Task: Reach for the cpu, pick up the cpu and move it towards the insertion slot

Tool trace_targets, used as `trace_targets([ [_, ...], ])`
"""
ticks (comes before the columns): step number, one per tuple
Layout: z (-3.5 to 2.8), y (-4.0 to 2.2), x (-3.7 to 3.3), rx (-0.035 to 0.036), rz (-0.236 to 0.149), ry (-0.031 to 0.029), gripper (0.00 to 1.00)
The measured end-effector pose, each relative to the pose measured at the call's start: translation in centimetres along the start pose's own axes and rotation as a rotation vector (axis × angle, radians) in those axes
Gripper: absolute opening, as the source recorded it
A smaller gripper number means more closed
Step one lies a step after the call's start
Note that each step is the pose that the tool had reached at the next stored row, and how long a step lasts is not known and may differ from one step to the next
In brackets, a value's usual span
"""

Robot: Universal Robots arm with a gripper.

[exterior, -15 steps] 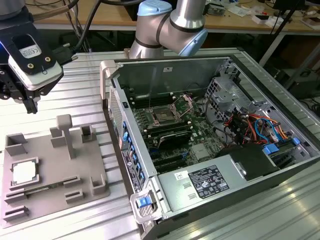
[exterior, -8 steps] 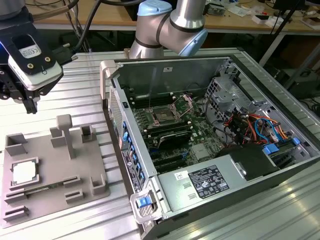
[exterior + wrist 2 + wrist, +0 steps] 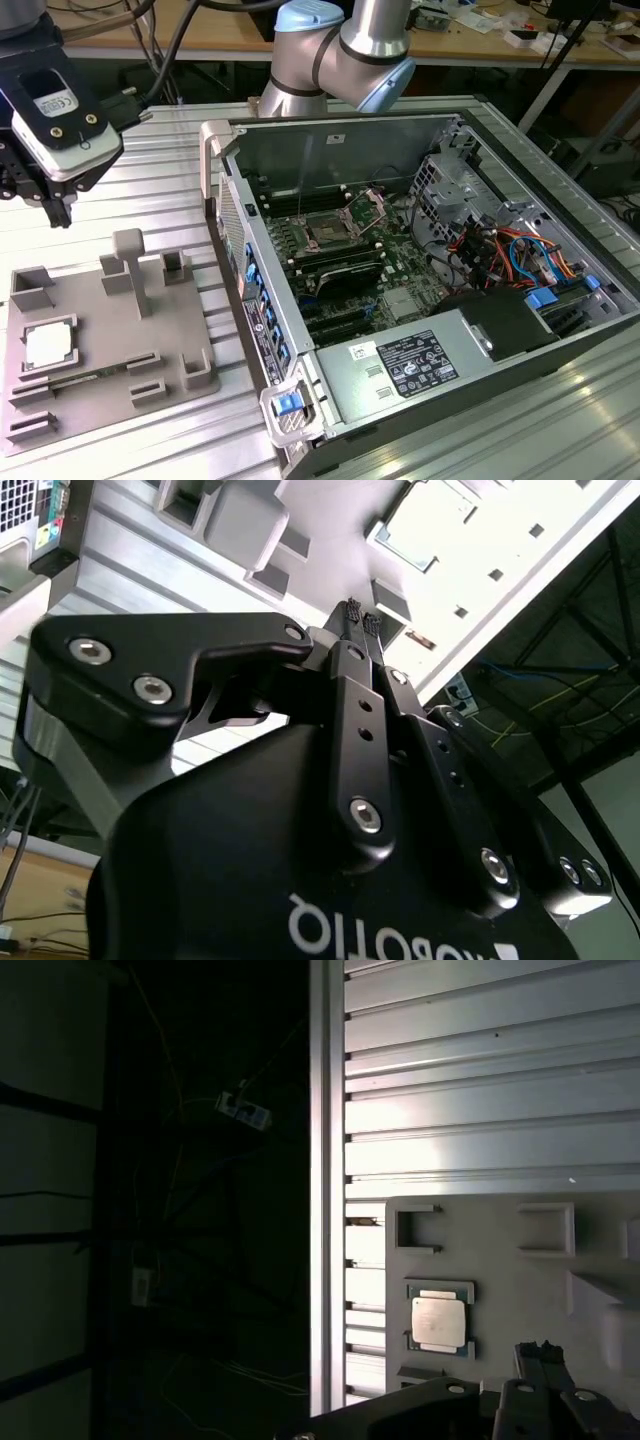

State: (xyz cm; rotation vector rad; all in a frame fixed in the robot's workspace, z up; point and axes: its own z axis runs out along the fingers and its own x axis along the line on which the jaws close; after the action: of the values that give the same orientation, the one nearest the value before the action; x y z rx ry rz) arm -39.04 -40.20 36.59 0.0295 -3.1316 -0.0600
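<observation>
The table (image 3: 150, 150), fixture (image 3: 110, 330) and open case (image 3: 330, 150) are taken in from above, at a slant, in the exterior view. The second wrist view is set close behind the gripper (image 3: 360, 615), aimed along it. In the first wrist view the fixture and cpu (image 3: 440, 1322) are looked down on from farther off. The fixture is shared by all three.

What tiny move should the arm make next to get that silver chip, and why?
Probably ease the gripper across and down toward the cpu. The chip lies untouched in its pocket on the grey fixture plate, and the gripper hangs well clear of it, holding nothing, with its jaws closed.
</observation>
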Motion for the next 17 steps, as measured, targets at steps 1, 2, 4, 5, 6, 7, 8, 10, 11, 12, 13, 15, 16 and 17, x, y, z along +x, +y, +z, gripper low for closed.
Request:
trace_targets([
  [1,0.01,0.0,0.05,0.0,0.0,0.0,0.11],
  [2,0.02,0.0,0.11,0.0,0.0,0.0,0.11],
  [4,0.05,0.0,0.24,0.0,0.0,0.0,0.11],
  [5,0.07,-0.01,0.26,-0.0001,0.0,0.0,0.11],
  [6,0.09,-0.01,0.29,0.0,0.0,0.0001,0.11],
  [7,0.1,0.0,0.32,0.0,0.0,0.0007,0.11],
  [8,0.11,-0.01,0.32,0.0,0.0,0.001,0.11],
  [10,0.13,-0.01,0.35,0.0001,0.0,0.0015,0.11],
  [11,0.14,-0.01,0.35,0.0,0.0,0.0019,0.11],
  [12,0.15,-0.01,0.36,0.0,0.0,0.0022,0.11],
  [13,0.16,-0.01,0.37,0.0,0.0,0.0025,0.11],
  [15,0.18,-0.01,0.38,0.0,0.0,0.0038,0.11],
  [16,0.18,-0.01,0.39,-0.0001,0.0,0.0042,0.11],
  [17,0.19,-0.01,0.39,-0.0001,0.0,0.0049,0.11],
])
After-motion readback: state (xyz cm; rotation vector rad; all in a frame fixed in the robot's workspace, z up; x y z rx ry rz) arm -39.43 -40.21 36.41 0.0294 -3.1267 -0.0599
